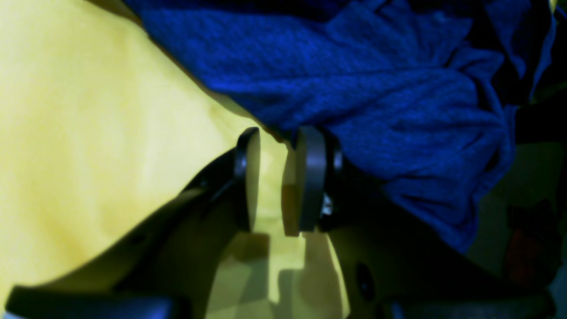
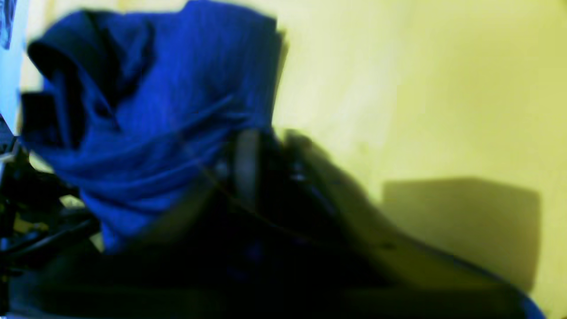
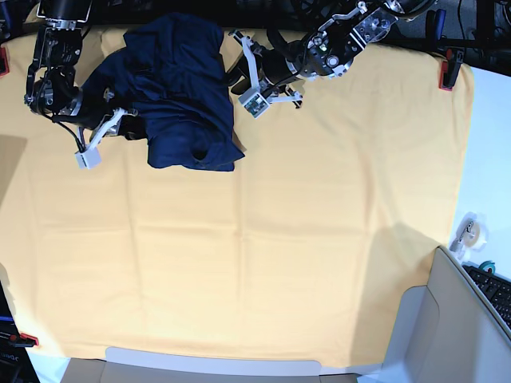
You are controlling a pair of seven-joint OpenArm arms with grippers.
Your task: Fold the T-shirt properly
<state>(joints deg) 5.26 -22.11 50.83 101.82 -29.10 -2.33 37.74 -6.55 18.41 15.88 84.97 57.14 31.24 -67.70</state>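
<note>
Left wrist view shows the left end effector (image 1: 270, 177) with its two dark pads parted and only yellow cloth in the gap, so it holds nothing; one pad sits right against the edge of the dark navy-blue, thin knit long-sleeved T-shirt (image 1: 376, 88), which lies bunched in soft folds on the yellow cloth-covered surface (image 1: 88, 133). To do this step well, that arm should probably slide a pad under a single layer at the hem before closing, not pinch the whole bundle. Right wrist view, blurred, shows the right end effector (image 2: 266, 155) closed, with blue fabric gathered around and against its fingers; it appears to be gripping the shirt's edge, though the blur hides how many layers. Base view shows the shirt crumpled near the far edge of the surface, between the two arms, not yet spread. A good pull would probably be outward and level, so the cloth flattens rather than twists.
</note>
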